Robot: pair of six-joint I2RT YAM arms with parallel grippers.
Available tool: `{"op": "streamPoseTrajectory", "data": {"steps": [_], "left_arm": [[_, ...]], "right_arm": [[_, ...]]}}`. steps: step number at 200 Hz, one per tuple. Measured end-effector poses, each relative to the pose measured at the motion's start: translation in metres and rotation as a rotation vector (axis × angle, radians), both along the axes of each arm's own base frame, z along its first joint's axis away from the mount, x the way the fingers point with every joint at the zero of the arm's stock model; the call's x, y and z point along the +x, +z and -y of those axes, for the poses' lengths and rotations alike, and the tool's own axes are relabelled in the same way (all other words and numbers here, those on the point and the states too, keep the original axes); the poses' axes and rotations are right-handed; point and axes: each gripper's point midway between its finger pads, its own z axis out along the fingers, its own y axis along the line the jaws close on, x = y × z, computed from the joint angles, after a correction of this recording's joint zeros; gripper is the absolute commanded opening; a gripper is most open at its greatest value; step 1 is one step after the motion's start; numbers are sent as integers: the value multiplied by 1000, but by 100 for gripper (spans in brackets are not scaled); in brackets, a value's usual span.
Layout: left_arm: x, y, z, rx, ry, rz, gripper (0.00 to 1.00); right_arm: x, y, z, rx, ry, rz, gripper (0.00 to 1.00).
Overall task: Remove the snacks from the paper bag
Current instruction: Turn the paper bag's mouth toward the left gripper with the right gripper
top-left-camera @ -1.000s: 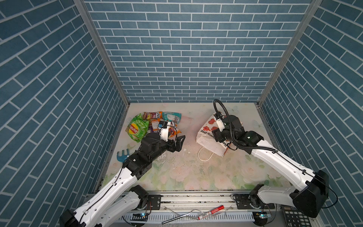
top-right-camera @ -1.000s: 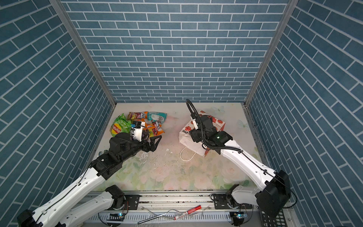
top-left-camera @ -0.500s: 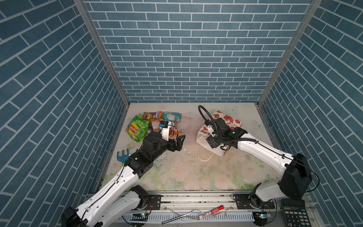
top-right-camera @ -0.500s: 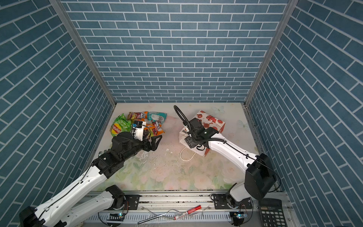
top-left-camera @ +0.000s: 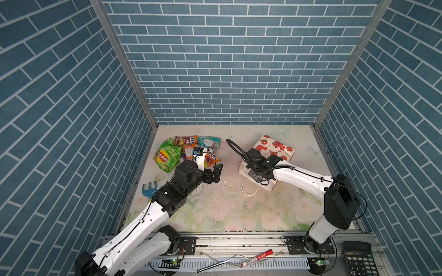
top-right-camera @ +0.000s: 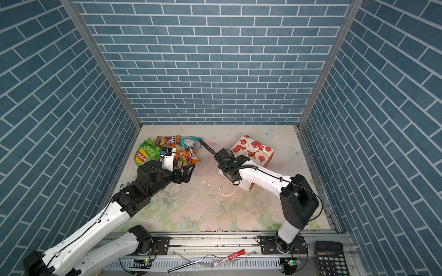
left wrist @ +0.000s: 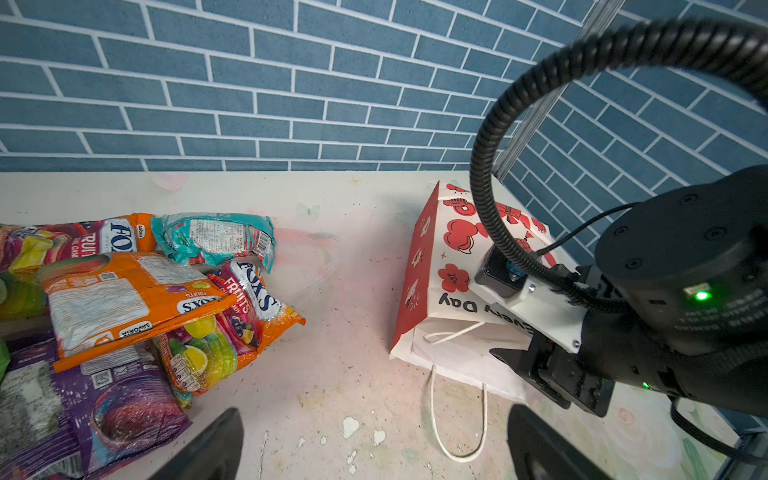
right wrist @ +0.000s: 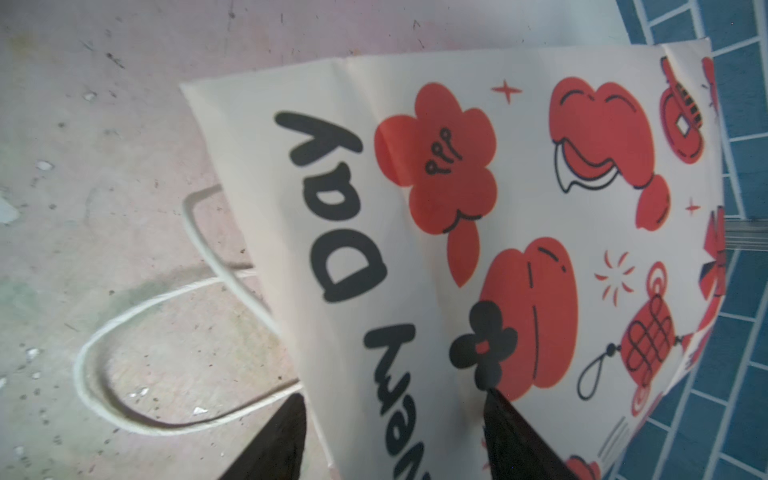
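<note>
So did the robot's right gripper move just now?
Yes. The right gripper moved down toward the paper bag, near its open end by the cord handle.

Blue brick walls (top-left-camera: pixel 227 59) stand left, far and right, joined by grey metal posts (top-left-camera: pixel 124 62). The pale floor (top-left-camera: pixel 227 210) carries faded flowers and white flecks

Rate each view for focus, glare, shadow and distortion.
Both top views: evenly lit, sharp, blue brick walls splayed by the wide lens. Left wrist view: crinkled teal packet glints; black fingers blurred. Right wrist view: white paper bag slightly soft; its white cord handle casts a dark shadow.
</note>
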Motion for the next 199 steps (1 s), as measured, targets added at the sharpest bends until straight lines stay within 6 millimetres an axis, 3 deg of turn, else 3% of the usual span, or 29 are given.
{"op": "streamPoseTrajectory", "data": {"steps": [34,67,91,116,138,199], "left_arm": [[1,-3,-5,17,24,-7,100],[2,-4,-8,24,41,-6,100],[3,-5,-10,33,56,-7,100],[4,-7,-13,41,67,-10,100],[4,-6,-15,42,77,-10,100],[-1,-2,-5,4,25,-10,96]], "right_arm": [[1,-6,11,-118,8,20,67],[5,-6,17,-207,21,54,53],[9,-3,21,-265,26,88,28],[14,3,24,-303,30,126,22],[17,6,25,-313,26,146,8],[20,20,22,-265,12,191,0]]}}
